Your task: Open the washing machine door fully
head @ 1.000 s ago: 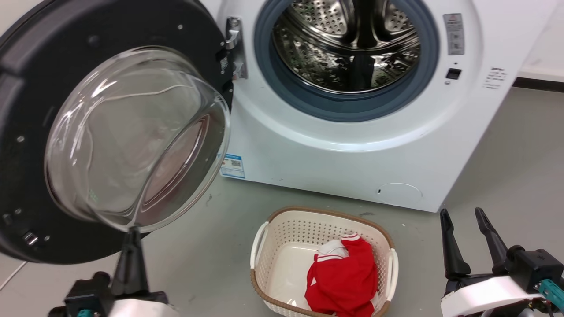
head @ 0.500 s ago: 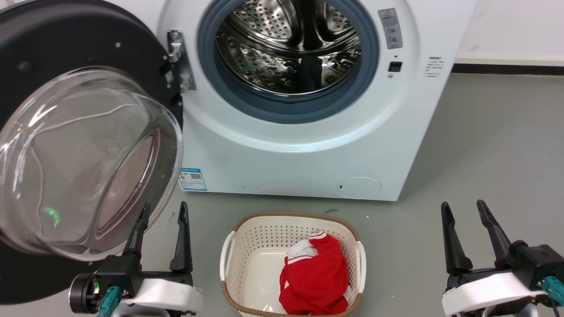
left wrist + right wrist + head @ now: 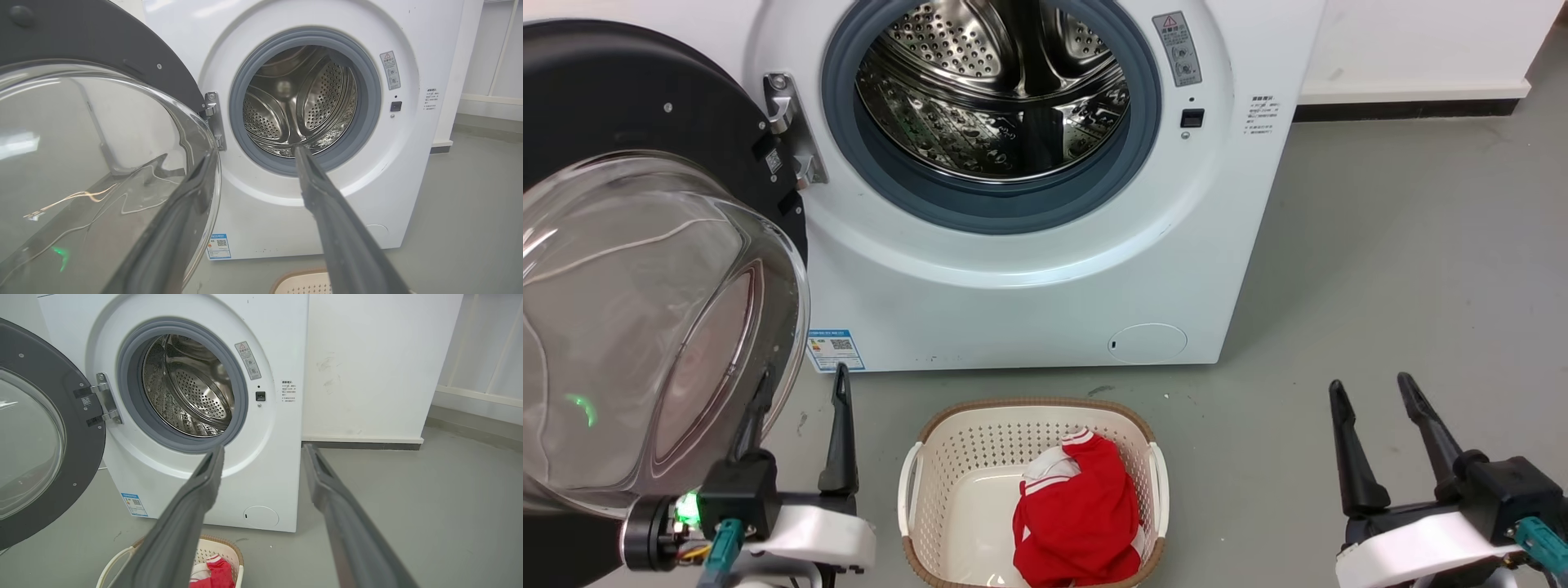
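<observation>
The white washing machine (image 3: 1029, 302) stands ahead with its steel drum (image 3: 988, 90) exposed. Its door (image 3: 629, 98), a black ring around a bulging glass bowl (image 3: 629, 327), is swung wide out to the left on its hinge (image 3: 788, 131). My left gripper (image 3: 802, 376) is open low beside the bowl, with nothing between its fingers. One finger (image 3: 192, 192) overlaps the glass rim; I cannot tell whether they touch. In the left wrist view the gripper (image 3: 254, 153) points at the drum opening. My right gripper (image 3: 1370, 382) is open and empty at the lower right, away from the machine (image 3: 278, 343).
A cream laundry basket (image 3: 947, 441) holding a red garment (image 3: 1078, 523) sits on the grey floor between my grippers, in front of the machine. A white wall and dark skirting (image 3: 1405, 106) run to the right of the machine.
The head camera has turned, shifting the whole scene left. My left gripper has drawn back from under the glass bowl, and both fingers now show. The right gripper has moved a little.
</observation>
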Robot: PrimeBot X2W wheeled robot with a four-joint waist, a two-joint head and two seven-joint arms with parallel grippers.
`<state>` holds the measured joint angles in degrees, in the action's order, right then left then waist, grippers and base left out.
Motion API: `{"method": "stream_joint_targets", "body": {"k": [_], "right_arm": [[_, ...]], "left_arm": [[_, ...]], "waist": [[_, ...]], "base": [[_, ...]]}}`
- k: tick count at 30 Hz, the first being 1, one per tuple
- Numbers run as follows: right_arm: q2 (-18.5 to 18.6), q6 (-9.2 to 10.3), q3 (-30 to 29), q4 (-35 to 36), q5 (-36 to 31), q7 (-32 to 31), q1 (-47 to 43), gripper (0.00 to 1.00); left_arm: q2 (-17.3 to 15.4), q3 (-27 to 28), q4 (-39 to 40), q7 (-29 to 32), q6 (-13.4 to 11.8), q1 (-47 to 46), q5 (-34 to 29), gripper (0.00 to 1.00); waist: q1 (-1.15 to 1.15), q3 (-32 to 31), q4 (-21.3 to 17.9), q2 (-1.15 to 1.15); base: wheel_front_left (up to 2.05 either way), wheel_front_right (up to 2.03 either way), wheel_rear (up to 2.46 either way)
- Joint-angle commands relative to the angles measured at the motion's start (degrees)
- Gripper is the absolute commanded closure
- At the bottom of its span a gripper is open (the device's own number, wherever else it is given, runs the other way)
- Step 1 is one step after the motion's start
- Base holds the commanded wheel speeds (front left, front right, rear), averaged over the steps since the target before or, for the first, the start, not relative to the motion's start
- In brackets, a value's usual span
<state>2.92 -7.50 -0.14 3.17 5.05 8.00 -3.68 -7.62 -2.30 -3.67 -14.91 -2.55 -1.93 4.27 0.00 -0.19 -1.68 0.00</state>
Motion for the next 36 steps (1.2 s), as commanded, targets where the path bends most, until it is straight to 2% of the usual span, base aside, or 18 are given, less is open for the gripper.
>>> {"method": "stream_joint_targets", "body": {"k": [1, 28, 29, 32, 36], "right_arm": [[-0.08, 0.03, 0.17, 0.1, 0.04, -0.07, -0.46, 0.0], [-0.09, 0.03, -0.1, -1.38, 1.49, 0.59, -0.42, 0.0], [0.0, -0.01, -0.05, -1.33, 1.09, 0.51, -0.24, 1.0], [-0.01, -0.01, 0.15, -2.54, 1.46, 0.53, -0.61, 1.0], [0.2, -0.01, 0.21, -2.92, 6.7, 0.1, -0.33, 1.0]], "left_arm": [[-0.17, 0.07, -0.19, -0.41, -0.19, 0.96, 0.04, 0.0], [-0.37, 0.36, -0.41, -0.41, -0.41, 2.04, 1.1, 0.0], [-0.24, 0.33, -0.32, 0.0, -0.3, 1.75, 1.02, 1.0], [0.07, 0.44, -1.79, 0.35, -0.19, 2.0, 1.36, 1.0], [0.32, 1.4, -2.8, 1.99, 0.39, 1.15, 6.16, 1.0]], "waist": [[0.0, -0.05, 0.01, 0.0], [0.0, 0.17, 0.51, 0.0], [0.0, 0.17, 0.5, 0.0], [0.0, 0.18, 0.48, 0.0], [0.0, 0.19, 0.53, 0.0]], "base": [[0.0, 0.0, 0.0], [0.0, 0.0, 0.0], [0.0, 0.0, 0.0], [0.0, 0.0, 0.0], [0.0, 0.0, 0.0]]}}
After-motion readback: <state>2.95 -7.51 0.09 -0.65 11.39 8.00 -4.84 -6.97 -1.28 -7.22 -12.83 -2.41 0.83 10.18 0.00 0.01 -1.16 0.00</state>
